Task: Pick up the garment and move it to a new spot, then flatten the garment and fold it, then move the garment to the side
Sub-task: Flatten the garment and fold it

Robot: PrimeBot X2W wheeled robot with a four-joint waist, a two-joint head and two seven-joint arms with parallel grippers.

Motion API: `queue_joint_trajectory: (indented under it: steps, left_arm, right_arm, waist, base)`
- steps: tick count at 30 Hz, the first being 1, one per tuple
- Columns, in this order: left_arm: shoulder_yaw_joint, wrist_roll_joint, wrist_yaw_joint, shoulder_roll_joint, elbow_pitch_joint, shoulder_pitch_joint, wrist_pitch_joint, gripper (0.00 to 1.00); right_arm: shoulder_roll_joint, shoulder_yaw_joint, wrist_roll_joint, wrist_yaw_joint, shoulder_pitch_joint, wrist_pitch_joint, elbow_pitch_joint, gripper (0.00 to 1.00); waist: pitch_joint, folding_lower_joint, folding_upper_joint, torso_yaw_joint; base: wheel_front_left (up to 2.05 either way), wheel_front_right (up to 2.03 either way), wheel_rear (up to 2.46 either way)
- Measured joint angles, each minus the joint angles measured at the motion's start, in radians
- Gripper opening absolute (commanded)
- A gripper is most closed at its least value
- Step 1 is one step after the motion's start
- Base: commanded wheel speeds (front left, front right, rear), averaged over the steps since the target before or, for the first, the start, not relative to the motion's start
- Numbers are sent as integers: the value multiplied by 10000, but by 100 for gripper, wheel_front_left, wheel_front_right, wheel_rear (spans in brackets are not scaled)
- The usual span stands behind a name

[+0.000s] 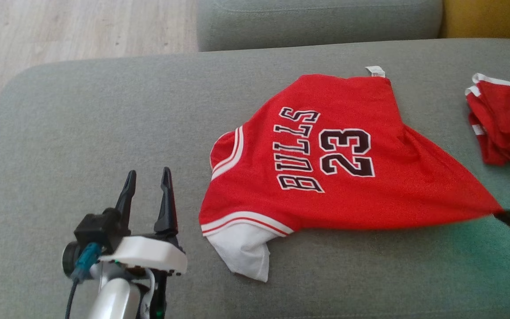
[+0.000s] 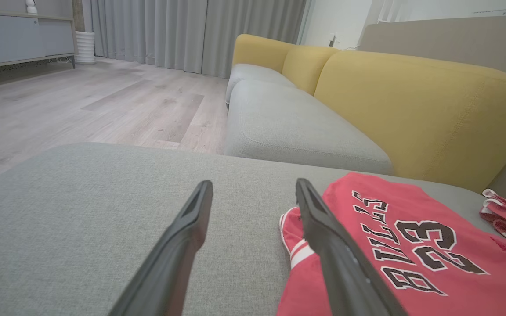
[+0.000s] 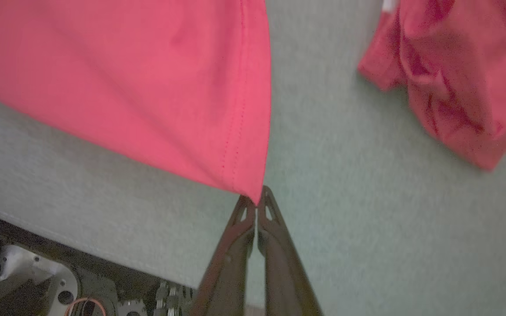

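Right hand point(image 3: 256, 202) tight on red jersey point(image 1: 326, 155) corner, left hand point(image 1: 148, 173) spread, above grey sofa cushion point(image 1: 82, 133); wood floor point(image 1: 60, 26) beyond.

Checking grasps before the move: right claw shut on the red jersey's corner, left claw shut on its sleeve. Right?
Not the left claw: it is open, beside the red jersey and holding nothing, as the left wrist view shows. The right claw is shut on its corner.

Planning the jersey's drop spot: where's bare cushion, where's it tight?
Free: cushion, left half, from its left edge to the jersey, past the open left gripper. Crowded: right side, where the right gripper pinches the jersey's corner beside a second red garment.
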Motion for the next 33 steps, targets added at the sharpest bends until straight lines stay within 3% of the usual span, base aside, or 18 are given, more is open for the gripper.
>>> queue_joint_trajectory:
  steps: [5,8,9,10,16,22,27,29,33]
  left_arm:
    - [157,10,-81,4,8,117,0,100]
    - [165,98,-159,2,23,117,0,100]
    - [167,109,-163,4,38,117,0,100]
    - [167,109,-163,4,38,117,0,100]
    - [199,215,-245,2,90,117,0,100]
    - [479,353,-341,2,123,114,0,100]
    - [571,353,-341,2,92,108,0,100]
    - [640,353,-341,0,40,107,0,100]
    - [746,349,-345,2,35,108,0,100]
  right_arm:
    - [54,-966,-244,0,1203,943,472,0]
    - [433,-1730,-871,0,1781,1028,792,0]
    - [640,-2061,-1093,0,1892,940,886,83]
    - [640,-2061,-1093,0,1892,940,886,100]
    - [1850,-3998,-1887,0,2475,190,487,100]
    - [3033,-6673,-2851,0,2768,-2205,-1494,100]
    - [5033,-8036,-4105,0,3483,-4332,-2880,100]
    - [6002,-8389,-4460,0,3961,-5124,-2932,100]
    - [7225,-8715,-5256,0,4675,-6316,-2449,100]
  waist:
    - [13,0,0,-132]
    - [22,0,0,-128]
    - [21,0,0,-123]
    - [21,0,0,-123]
    - [-58,0,0,-122]
    - [-131,0,0,-195]
    - [-151,0,0,-241]
    - [-165,0,0,-256]
    - [-194,0,0,-269]
  base:
    - [0,0,0]
    - [0,0,0]
    - [0,0,0]
    - [0,0,0]
    - [0,0,0]
    - [0,0,0]
    - [0,0,0]
    - [0,0,0]
    - [0,0,0]
